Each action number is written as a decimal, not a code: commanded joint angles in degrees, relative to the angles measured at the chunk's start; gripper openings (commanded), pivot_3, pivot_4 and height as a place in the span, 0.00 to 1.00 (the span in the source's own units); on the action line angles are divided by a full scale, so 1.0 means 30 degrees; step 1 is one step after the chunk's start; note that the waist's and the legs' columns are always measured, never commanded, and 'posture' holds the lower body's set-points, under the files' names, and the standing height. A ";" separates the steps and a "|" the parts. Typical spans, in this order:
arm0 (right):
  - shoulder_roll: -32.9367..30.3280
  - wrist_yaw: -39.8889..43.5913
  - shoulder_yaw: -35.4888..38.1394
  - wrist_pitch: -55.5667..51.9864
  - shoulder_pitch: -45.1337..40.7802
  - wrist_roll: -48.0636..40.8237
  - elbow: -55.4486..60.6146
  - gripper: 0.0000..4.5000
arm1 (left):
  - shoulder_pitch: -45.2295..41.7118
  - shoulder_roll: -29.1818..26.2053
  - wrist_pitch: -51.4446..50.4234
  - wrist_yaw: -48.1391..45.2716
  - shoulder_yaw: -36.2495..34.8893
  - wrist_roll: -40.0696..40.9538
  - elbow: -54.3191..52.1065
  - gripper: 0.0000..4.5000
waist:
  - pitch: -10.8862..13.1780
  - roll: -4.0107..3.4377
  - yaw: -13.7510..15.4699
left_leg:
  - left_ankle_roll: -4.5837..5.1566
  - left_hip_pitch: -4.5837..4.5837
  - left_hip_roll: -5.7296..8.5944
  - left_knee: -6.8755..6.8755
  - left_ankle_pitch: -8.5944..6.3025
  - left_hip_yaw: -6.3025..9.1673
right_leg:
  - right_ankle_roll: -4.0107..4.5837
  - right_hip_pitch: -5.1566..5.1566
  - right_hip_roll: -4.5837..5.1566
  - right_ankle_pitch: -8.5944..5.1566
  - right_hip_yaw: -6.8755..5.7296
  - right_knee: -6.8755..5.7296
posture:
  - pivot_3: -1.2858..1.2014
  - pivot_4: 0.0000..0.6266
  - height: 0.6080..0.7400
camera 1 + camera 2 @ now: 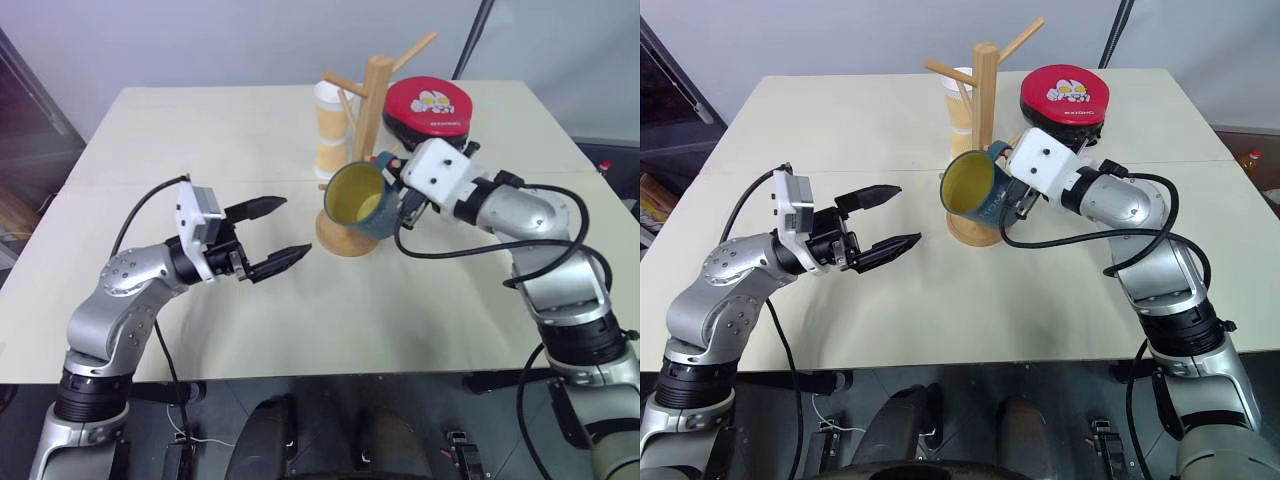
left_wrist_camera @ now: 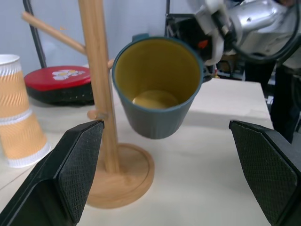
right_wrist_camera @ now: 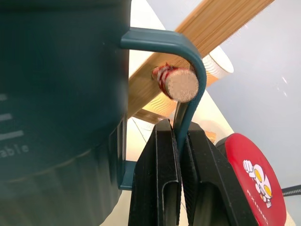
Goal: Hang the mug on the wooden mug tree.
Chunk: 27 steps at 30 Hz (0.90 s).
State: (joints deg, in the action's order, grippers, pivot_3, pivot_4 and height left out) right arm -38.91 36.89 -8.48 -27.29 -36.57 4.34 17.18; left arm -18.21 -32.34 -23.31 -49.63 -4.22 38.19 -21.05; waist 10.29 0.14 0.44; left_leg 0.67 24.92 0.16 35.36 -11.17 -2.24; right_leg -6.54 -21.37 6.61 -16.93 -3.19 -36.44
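Right wrist view: handle of the dark teal mug (image 3: 61,84) pinched between the two black fingers of the right gripper (image 3: 181,141), red-tipped peg (image 3: 181,84) of the wooden mug tree (image 1: 372,110) already inside the loop. Seemingly the hanging step itself, peg threaded but mug not yet released. Next, probably: lowering slightly so the handle seats on the peg, then parting the fingers and backing away without dragging the tree. Mug tilted on its side, yellow mouth toward the left gripper (image 1: 278,232), just in front of the post above the round base. Left jaws spread wide, empty, well apart from the mug.
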 commanded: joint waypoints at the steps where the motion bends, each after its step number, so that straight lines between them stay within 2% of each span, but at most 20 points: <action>1: 0.0198 -0.0275 0.0406 0.0222 -0.0705 0.0192 0.0247 0.33 | -0.0306 -0.0074 0.0027 0.0114 -0.0572 0.0418 -0.0670 1.00 | 0.0000 0.0000 -0.0008 | 0.0000 0.0000 0.0000 0.0000 0.0000 0.0000 | 0.0000 0.0000 -0.0002 0.0000 0.0000 0.0000 | 0.52 0.24 1.00; 4: -0.0036 -0.0250 0.0630 0.0293 -0.0743 0.0252 0.0467 0.66 | -0.0382 -0.0053 0.0051 0.0133 -0.0582 0.0419 -0.0533 1.00 | 0.0000 0.0000 0.0001 | 0.0000 0.0000 -0.0001 0.0000 0.0000 0.0001 | -0.0001 -0.0001 -0.0006 0.0001 -0.0001 -0.0001 | 0.52 0.24 1.00; 9: -0.0696 0.0366 0.2223 -0.0252 -0.0162 -0.0877 0.1409 0.66 | -0.0528 -0.0001 0.0054 0.0248 -0.0626 0.0303 -0.0146 1.00 | 0.0000 0.0000 0.0044 | 0.0000 0.0000 -0.0001 0.0000 0.0000 -0.0004 | -0.0002 0.0001 -0.0005 0.0001 0.0001 0.0001 | 0.52 0.24 1.00; 14: -0.1499 0.1928 0.6447 -0.1372 0.2740 -0.4262 0.2927 0.66 | -0.0431 0.0272 -0.0396 0.0903 -0.1213 0.0538 0.0964 1.00 | 0.0009 0.0025 0.0113 | 0.0014 0.0001 0.0003 0.0004 -0.0009 0.0002 | -0.0015 0.0037 0.0006 0.0007 -0.0008 0.0033 | 0.52 0.24 1.00; 20: 0.1369 0.0553 1.0314 -0.1715 0.6195 -0.7637 0.2352 0.66 | 0.0389 0.1074 0.0842 0.2620 -0.2375 -0.0809 0.3261 1.00 | 0.0005 0.0024 -0.0032 | 0.0013 -0.0007 -0.0016 0.0004 -0.0009 -0.0002 | -0.0027 0.0021 -0.0007 0.0017 0.0001 0.0006 | 0.52 0.24 1.00; 27: 0.4831 -0.0821 1.0213 0.2652 0.9946 -0.7318 -0.0677 0.66 | 0.2245 0.2586 0.2854 0.5341 -0.3180 -0.3076 0.5531 1.00 | 0.0004 0.0022 0.0062 | 0.0015 -0.0011 -0.0001 0.0000 -0.0010 -0.0016 | -0.0028 0.0021 0.0011 0.0017 0.0005 0.0012 | 0.52 0.24 1.00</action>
State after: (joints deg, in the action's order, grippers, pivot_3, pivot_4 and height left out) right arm -24.63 35.15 21.00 -23.68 -6.58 -17.18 15.39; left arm -11.79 -25.13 -17.23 -35.47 -12.64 30.85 -4.19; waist 10.30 0.21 0.62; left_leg 0.71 24.89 0.16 35.37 -11.20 -2.30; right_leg -6.63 -21.32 6.65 -16.88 -3.16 -36.42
